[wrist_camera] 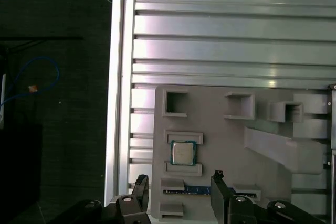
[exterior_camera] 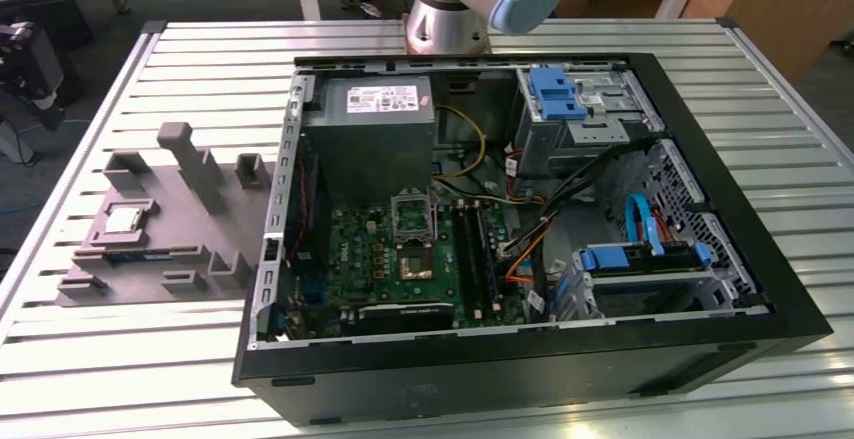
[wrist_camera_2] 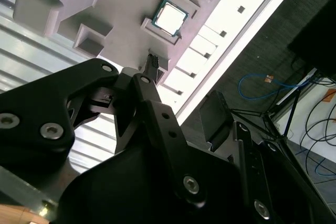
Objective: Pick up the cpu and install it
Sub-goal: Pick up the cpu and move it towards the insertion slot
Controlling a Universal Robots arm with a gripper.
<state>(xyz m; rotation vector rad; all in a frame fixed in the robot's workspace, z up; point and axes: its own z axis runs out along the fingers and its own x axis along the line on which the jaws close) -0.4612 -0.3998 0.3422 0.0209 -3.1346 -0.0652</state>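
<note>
On the exterior view's left you have a flat grey plastic fixture tray (exterior_camera: 180,234) lying on the ribbed aluminium table (exterior_camera: 134,369). The cpu (exterior_camera: 127,219), a small square chip with a silvery top and a thin green rim, sits flat in a recess of that tray, well apart from the case.

Toward the middle stands the open black PC case (exterior_camera: 534,374). Inside it you can see the green motherboard (exterior_camera: 400,274), its metal-framed socket (exterior_camera: 414,216), and a big grey box with a white label (exterior_camera: 387,149) beside them. On the exterior view's right, blue plastic drive brackets (exterior_camera: 558,94) sit inside the case.

In the first wrist view your black gripper (wrist_camera: 178,192) hangs over the tray with its jaws spread wide and nothing between them. The fingertips (wrist_camera: 218,182) are clear of the cpu (wrist_camera: 182,153), which lies between two raised plastic ledges. In the second wrist view the chip (wrist_camera_2: 169,17) lies untouched in its recess.
</note>
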